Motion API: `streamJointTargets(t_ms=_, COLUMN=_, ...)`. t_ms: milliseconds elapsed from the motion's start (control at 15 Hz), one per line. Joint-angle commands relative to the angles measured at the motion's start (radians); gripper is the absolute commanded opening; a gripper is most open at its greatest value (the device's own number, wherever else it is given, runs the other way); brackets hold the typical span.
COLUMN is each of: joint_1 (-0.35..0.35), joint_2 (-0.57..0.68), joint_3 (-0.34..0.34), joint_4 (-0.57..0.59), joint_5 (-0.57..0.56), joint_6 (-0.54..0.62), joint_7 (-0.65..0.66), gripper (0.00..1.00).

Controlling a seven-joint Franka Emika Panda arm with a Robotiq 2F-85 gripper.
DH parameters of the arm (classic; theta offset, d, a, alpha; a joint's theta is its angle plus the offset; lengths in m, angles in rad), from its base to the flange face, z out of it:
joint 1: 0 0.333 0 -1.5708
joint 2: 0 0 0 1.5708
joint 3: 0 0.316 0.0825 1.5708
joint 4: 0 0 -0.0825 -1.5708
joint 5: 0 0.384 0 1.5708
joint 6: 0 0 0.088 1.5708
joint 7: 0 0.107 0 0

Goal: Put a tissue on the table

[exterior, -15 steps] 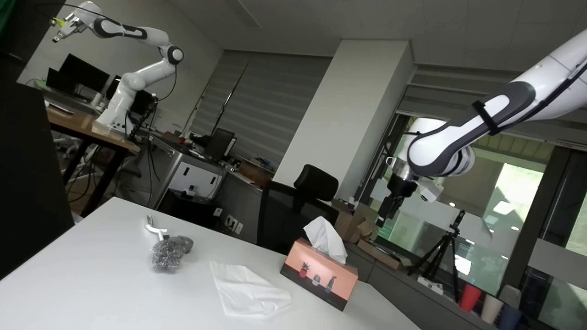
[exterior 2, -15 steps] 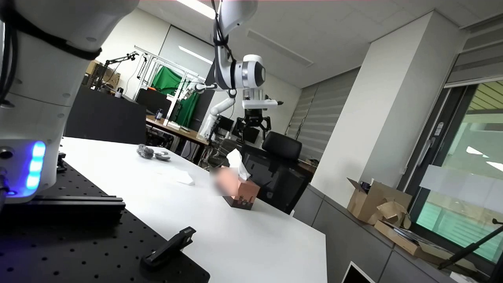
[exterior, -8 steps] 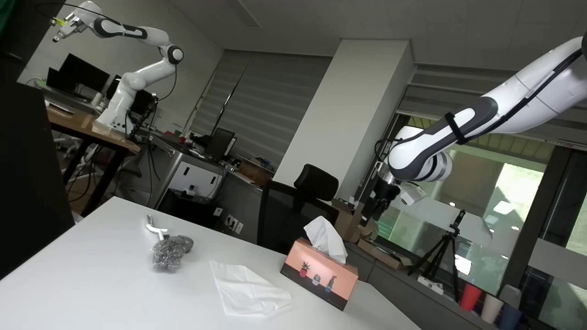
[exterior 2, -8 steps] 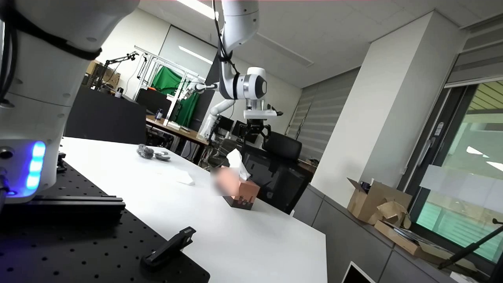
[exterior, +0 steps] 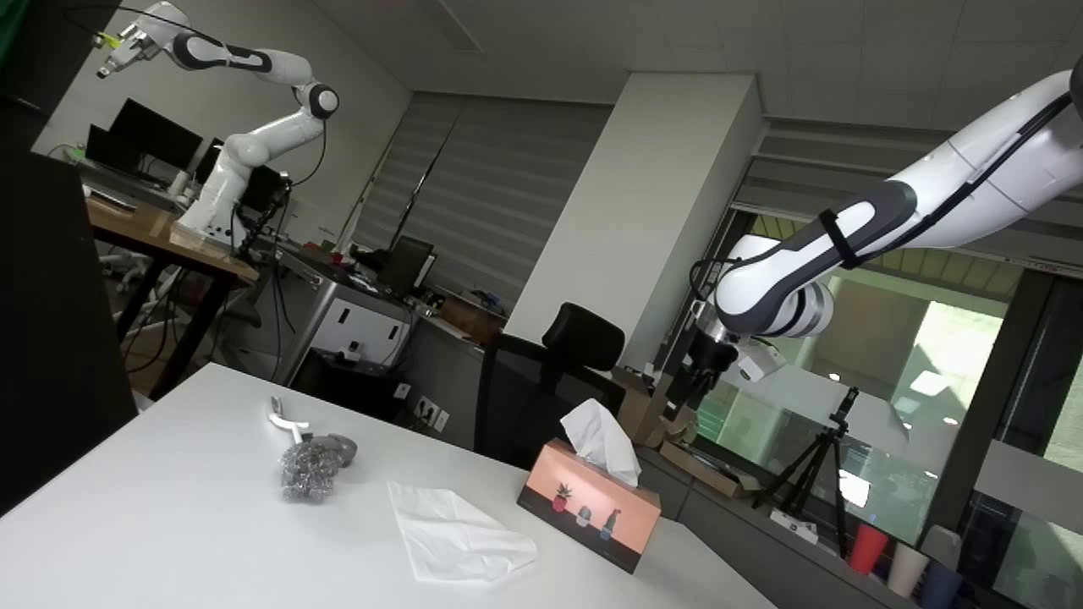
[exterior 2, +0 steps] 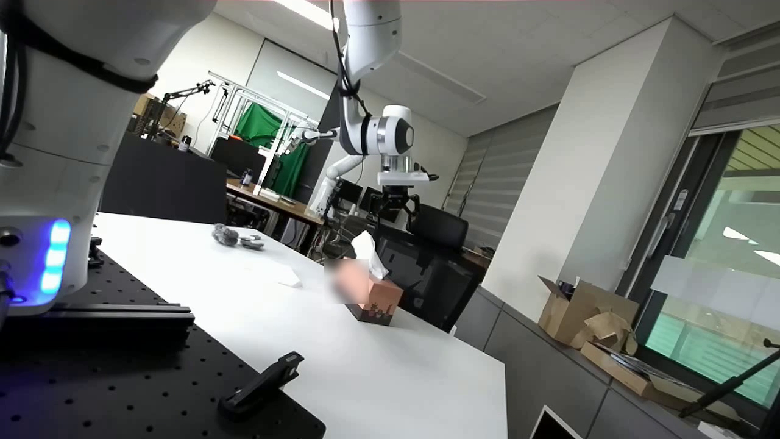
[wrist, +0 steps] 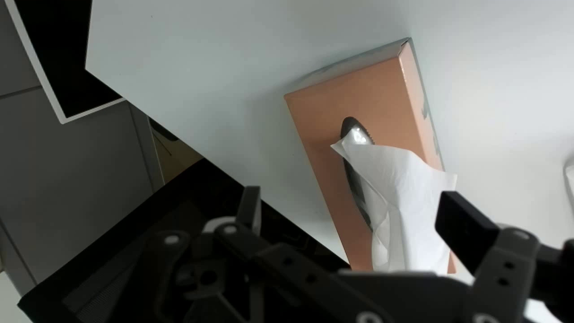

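A salmon-coloured tissue box (exterior: pixel 584 503) stands on the white table (exterior: pixel 195 524) near its edge. A white tissue (exterior: pixel 602 444) sticks up from the slot of the box. A flat loose tissue (exterior: pixel 457 541) lies on the table beside the box; it also shows in an exterior view (exterior 2: pixel 285 274). My gripper (exterior: pixel 684 393) is open and empty, hanging above the box and pointing down. In the wrist view the fingers (wrist: pixel 354 206) are wide apart, with the upright tissue (wrist: pixel 403 197) and the box (wrist: pixel 372 98) below, nearer the right finger. I see no contact.
A grey wire-like ball with grey and white pieces (exterior: pixel 309 469) lies on the table past the loose tissue. A black office chair (exterior 2: pixel 439 244) stands close behind the table edge. A black lever (exterior 2: pixel 262 387) sits on the perforated plate (exterior 2: pixel 152 408).
My arm has moved down and closer to the box over the first half second, then stayed almost still. The box and the loose tissue have not moved.
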Motion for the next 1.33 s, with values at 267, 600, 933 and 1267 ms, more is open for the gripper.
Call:
streamJointTargets(t_ms=267, joint_1=0.023, joint_2=0.008, joint_3=-0.020, joint_4=0.001, joint_5=-0.035, joint_6=0.032, joint_7=0.029, gripper=1.00)
streamJointTargets(t_ms=600, joint_1=0.015, joint_2=0.040, joint_3=0.025, joint_4=0.012, joint_5=0.009, joint_6=0.054, joint_7=-0.009, gripper=1.00)
streamJointTargets(t_ms=933, joint_1=0.013, joint_2=0.101, joint_3=0.053, joint_4=0.038, joint_5=0.058, joint_6=0.119, joint_7=0.004, gripper=1.00)
streamJointTargets(t_ms=1267, joint_1=0.023, joint_2=0.138, joint_3=0.049, joint_4=0.038, joint_5=0.100, joint_6=0.185, joint_7=0.039, gripper=1.00)
